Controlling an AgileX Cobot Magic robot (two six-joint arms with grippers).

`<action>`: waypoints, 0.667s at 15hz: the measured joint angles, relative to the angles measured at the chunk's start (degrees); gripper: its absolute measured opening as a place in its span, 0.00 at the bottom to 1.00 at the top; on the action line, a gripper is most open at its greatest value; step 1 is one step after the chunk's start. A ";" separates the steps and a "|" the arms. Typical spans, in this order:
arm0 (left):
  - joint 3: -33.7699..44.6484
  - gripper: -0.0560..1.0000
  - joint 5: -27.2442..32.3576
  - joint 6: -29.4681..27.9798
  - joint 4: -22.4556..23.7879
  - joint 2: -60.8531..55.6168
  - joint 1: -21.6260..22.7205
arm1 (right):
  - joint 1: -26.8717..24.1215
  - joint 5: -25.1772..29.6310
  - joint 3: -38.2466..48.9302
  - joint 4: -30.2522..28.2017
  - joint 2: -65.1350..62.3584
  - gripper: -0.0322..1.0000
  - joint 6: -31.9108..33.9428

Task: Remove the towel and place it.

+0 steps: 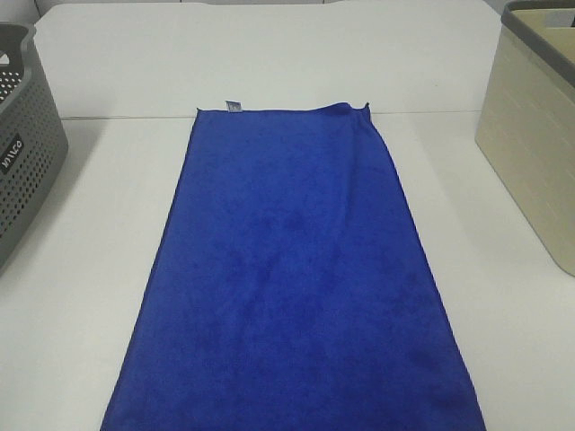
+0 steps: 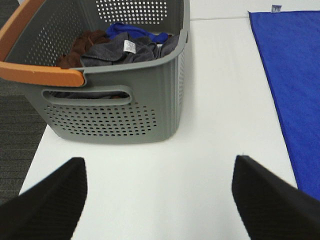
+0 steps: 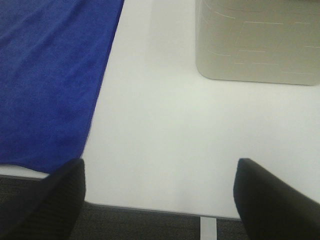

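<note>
The royal-blue towel [image 1: 292,278] lies spread flat on the white table [image 1: 81,269], its small pale tag [image 1: 233,108] on the far short edge. Its edge also shows in the left wrist view [image 2: 295,90] and in the right wrist view [image 3: 50,75]. My left gripper [image 2: 159,200] is open and empty over bare table between the grey basket and the towel. My right gripper [image 3: 160,200] is open and empty near the table's front edge, to the right of the towel. Neither gripper shows in the high view.
A grey perforated basket [image 1: 27,144] with an orange handle [image 2: 40,75] stands at the left, holding several crumpled cloths [image 2: 120,47]. A beige basket [image 1: 530,135] stands at the right, also in the right wrist view [image 3: 255,45]. Dark floor lies beyond the table edge [image 3: 150,220].
</note>
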 joint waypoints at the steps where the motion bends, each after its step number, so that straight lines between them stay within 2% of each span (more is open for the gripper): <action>1: 1.03 0.75 0.46 0.00 -0.11 -0.34 0.00 | 0.00 -0.40 0.11 0.00 0.00 0.80 0.00; 3: 1.55 0.75 1.15 0.00 -0.17 -0.40 0.00 | 0.00 -4.53 1.89 0.06 0.06 0.80 0.00; 5: 1.60 0.75 1.15 0.00 -0.17 -0.46 0.00 | 0.00 -6.36 2.69 0.11 0.06 0.80 0.00; 10: 1.60 0.75 1.15 1.32 -0.74 -0.46 0.00 | 0.00 -6.42 2.92 0.11 0.06 0.80 0.00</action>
